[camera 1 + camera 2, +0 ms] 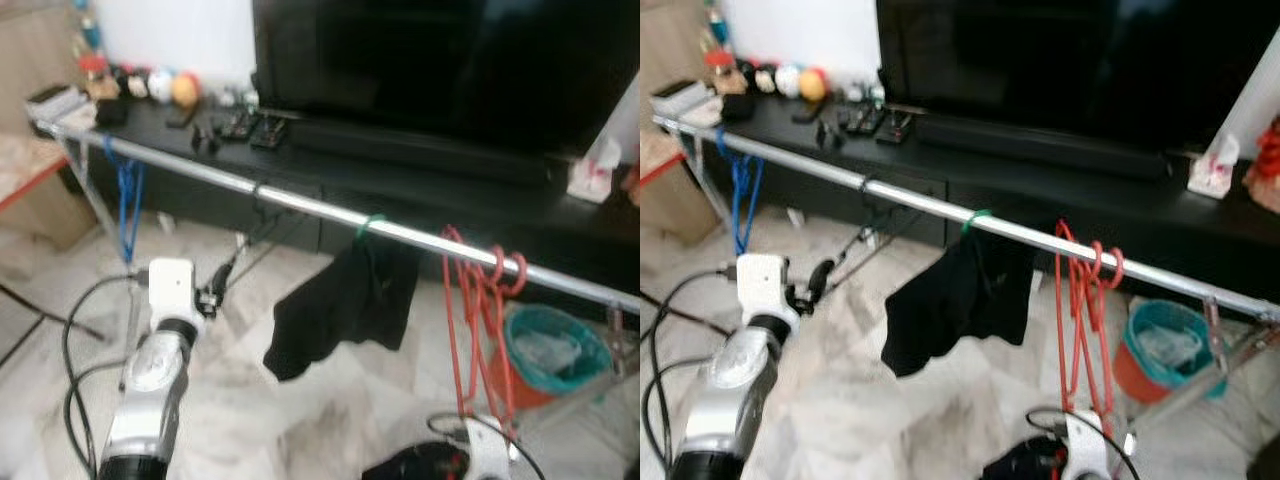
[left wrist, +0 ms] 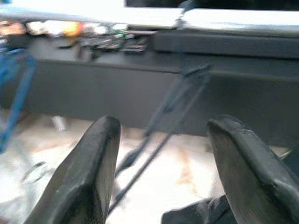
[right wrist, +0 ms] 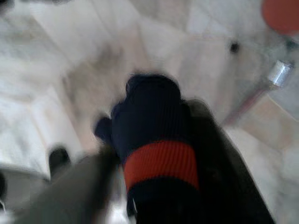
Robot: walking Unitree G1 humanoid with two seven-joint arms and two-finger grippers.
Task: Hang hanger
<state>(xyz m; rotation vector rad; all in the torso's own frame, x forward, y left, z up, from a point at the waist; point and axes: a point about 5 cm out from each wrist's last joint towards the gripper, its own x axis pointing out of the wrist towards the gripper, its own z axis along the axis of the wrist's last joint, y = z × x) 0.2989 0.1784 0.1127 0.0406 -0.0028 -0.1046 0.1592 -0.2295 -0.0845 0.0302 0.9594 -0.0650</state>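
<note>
A silver clothes rail runs slanting from far left to near right in front of a black TV stand. On it hang a blue hanger, a green hanger carrying a black garment, and red hangers. My left gripper is open with the end of a black hanger between its fingers, held low and left of the black garment, below the rail. My right gripper sits at the bottom under the red hangers, shut on a dark blue cloth with a red band.
A large TV stands on the black stand with remotes and small toys at its left end. A teal bin sits on the floor under the rail's right end. Cables loop on the marble floor by my left arm.
</note>
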